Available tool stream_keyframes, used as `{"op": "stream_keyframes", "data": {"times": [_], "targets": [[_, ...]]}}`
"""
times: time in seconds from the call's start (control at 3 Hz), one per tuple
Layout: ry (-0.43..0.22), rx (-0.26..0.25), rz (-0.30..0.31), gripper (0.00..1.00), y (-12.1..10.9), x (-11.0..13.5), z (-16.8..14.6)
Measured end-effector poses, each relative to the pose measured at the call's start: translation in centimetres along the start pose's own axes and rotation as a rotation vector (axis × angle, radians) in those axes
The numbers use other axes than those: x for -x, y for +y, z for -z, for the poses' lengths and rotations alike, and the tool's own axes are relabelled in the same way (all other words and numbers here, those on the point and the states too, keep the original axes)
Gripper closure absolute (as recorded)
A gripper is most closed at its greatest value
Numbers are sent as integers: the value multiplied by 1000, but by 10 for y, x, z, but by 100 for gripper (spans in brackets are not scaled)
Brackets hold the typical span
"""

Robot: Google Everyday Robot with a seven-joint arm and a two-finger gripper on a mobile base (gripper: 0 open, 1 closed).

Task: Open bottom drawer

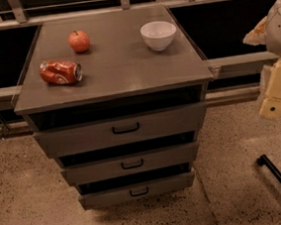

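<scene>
Speckled floor (pixel 31 214) lies around the grey tabletop (pixel 116 62). Below its front edge, the bottom drawer (pixel 106 196) sits lowest, looking practically shut. Your hand (pixel 277 91) hangs beyond the right edge, well apart from the drawer's black handle (pixel 139 192); it is fully open. Reaching, gripping and pulling all lie ahead.

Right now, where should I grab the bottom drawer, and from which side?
Take the black loop handle at the centre of the bottom drawer front, approaching head-on from the front. It is a horizontal bar, so pinch it top and bottom. The end effector hangs off to the cabinet's right.
</scene>
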State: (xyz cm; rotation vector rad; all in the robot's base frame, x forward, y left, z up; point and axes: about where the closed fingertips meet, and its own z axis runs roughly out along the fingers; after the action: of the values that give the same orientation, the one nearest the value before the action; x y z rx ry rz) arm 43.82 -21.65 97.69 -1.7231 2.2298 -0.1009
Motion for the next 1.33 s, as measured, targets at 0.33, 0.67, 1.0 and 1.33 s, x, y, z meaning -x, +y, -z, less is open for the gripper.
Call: {"op": "stream_keyframes", "data": {"times": [0.33,0.67,1.0,1.33], "targets": [[0,0,0,0,0,0,0],[12,-14,-16,0,-3,-3,-8],[-49,43,-36,0,8,-15,-62],[-193,140,-82,0,43,-35,-147]]}}
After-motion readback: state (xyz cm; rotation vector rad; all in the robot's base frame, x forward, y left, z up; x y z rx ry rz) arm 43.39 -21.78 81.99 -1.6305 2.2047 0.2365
